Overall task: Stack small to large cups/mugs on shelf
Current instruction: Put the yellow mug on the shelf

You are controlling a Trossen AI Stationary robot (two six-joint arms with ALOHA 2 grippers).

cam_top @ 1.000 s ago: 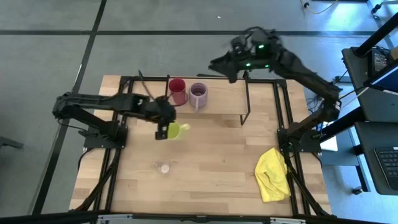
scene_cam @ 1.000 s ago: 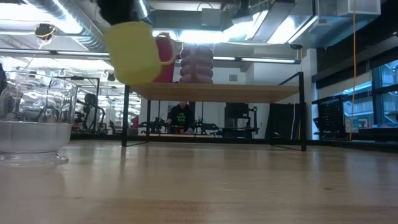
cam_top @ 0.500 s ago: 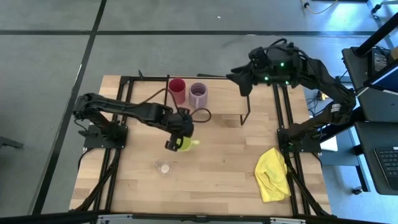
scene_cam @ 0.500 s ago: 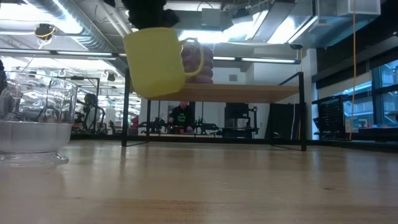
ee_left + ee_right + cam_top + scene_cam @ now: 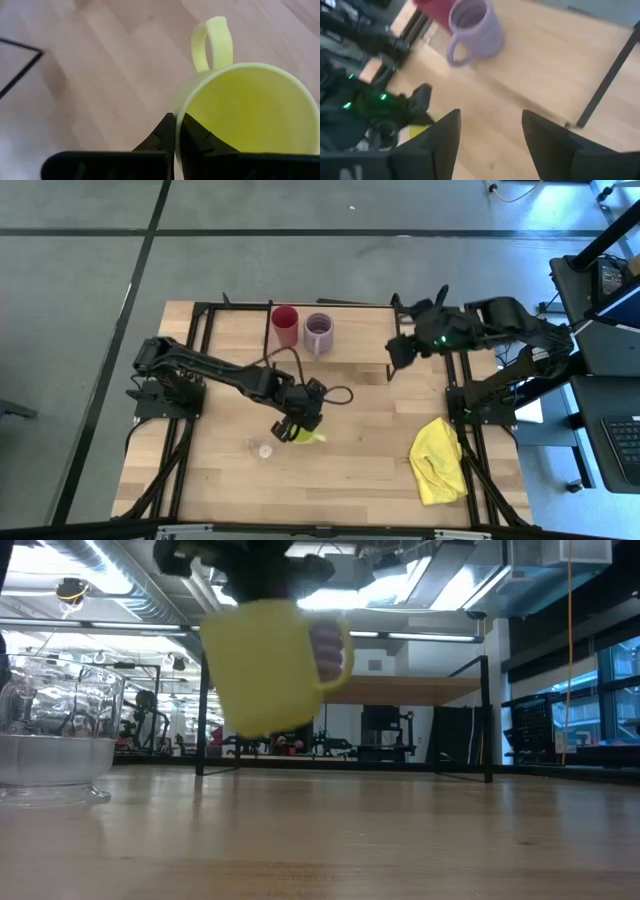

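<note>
Yellow-green mug (image 5: 268, 665) hangs clear of the desk (image 5: 350, 450), wall pinched in our left hand (image 5: 293, 427), fingers closed on the rim. Thin grip, so we judge it could swing or slip. Clear glass (image 5: 264, 449) sits just beside; a low drop could clip it. Open desk right. Farther, red cup (image 5: 285, 325) and lilac mug (image 5: 319, 332) on the shelf (image 5: 360, 345), our right hand (image 5: 397, 350) spread, empty, over its end.
</note>
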